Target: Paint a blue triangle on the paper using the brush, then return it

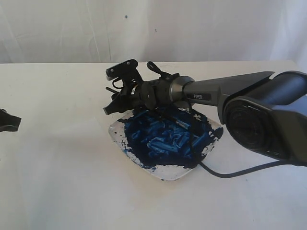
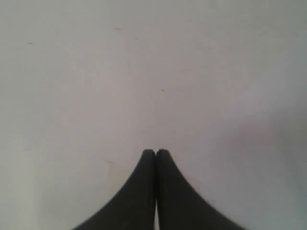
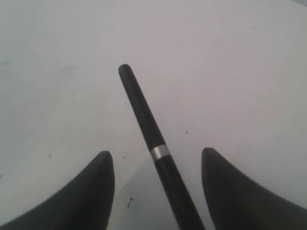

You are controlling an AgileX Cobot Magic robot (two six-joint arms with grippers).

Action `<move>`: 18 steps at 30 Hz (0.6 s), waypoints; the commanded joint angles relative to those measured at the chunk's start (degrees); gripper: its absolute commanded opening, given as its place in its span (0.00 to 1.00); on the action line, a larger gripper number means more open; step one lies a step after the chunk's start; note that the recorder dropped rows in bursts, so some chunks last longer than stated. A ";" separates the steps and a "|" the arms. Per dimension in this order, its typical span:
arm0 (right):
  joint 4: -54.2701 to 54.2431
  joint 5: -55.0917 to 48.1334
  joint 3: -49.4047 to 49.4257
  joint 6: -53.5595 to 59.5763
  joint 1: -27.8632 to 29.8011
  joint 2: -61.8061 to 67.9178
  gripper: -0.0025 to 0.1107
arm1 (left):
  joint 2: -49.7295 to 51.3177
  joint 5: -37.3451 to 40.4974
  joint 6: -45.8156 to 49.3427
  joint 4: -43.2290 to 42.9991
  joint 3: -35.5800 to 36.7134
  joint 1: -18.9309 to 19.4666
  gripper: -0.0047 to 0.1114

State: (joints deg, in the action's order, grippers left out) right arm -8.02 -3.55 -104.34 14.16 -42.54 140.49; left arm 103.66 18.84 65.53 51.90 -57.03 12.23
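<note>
Your right fingers (image 3: pixel 98 182) are open, hovering by the dish's (image 1: pixel 168 173) left rim. The brush (image 3: pixel 144 120) handle runs between them with a gap on each side, touching neither. There is bare bench (image 1: pixel 62 182) left of and in front of the dish. Your left fingers (image 2: pixel 149 160) are closed on nothing, well apart at the far left.

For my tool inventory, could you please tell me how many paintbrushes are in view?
1. The brush sits between the open jaws of the right pincer, ungripped; more could be hidden beneath the arm.
</note>
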 commanded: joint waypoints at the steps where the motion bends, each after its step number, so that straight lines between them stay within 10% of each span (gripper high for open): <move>1: 0.15 -0.08 -0.34 -0.02 0.28 0.07 0.48 | 0.72 5.82 3.56 1.48 0.29 0.19 0.04; 18: 0.15 -0.08 -0.34 -0.02 0.28 0.07 0.48 | 4.53 9.17 3.90 1.14 0.29 0.19 0.04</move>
State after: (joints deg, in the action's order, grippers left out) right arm -8.02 -3.76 -104.34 14.16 -42.54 140.49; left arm 108.27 26.51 69.19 52.62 -57.03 12.23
